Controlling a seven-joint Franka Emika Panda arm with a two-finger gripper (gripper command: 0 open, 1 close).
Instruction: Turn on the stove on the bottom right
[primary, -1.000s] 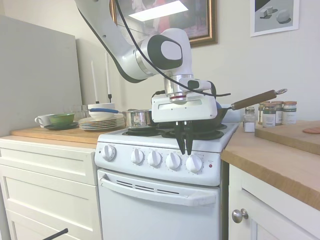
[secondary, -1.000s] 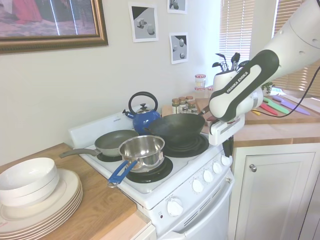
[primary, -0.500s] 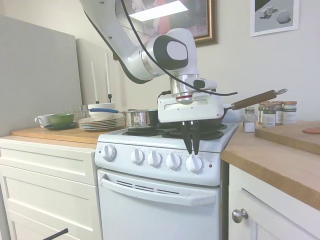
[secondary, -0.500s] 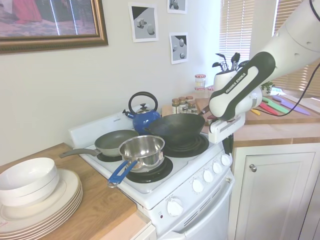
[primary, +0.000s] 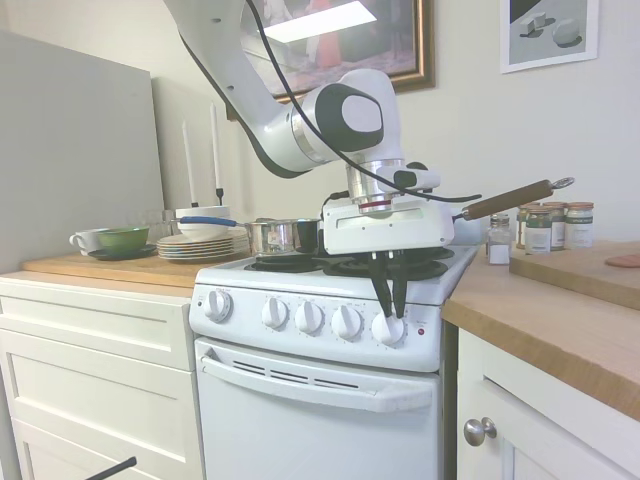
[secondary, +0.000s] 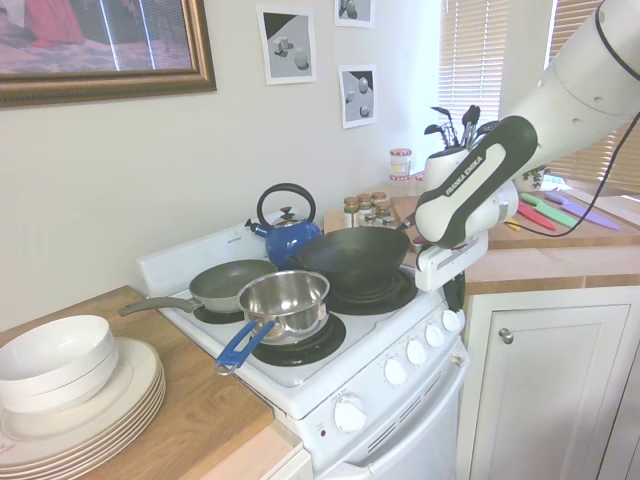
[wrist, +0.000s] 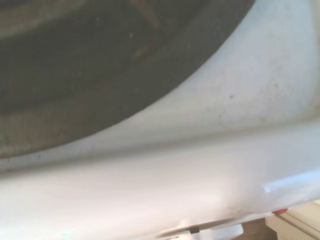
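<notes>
The stove (primary: 320, 390) stands between white cabinets (primary: 95, 380) and a wood counter (primary: 560, 320). Nearest on its front is the oven door (primary: 310, 420), and above that a row of 5 round white knobs with 1 red indicator light (primary: 421, 331) at the right end. The gripper (primary: 390, 318) hangs straight down over the knob nearest the light (primary: 388, 328), its 2 dark fingers (primary: 381, 290) a narrow gap apart with tips at the knob's top edge; whether they actually pinch it I cannot tell.

On the cooktop behind sit 4 vessels: 1 steel saucepan (secondary: 285, 300) with a blue handle on the front burner, 1 grey frying pan (secondary: 232, 283), 1 black wok (secondary: 350, 255) with a wooden handle, and 1 blue kettle (secondary: 288, 232) at the back.

Farther off, 1 stack of plates (primary: 195, 246) and 1 green bowl (primary: 122, 238) rest on the left counter, 2 white candles (primary: 200, 160) rise behind them, and several spice jars (primary: 550, 225) stand by the wall on the right.

The wrist view shows only blurred white enamel beside a dark burner.
</notes>
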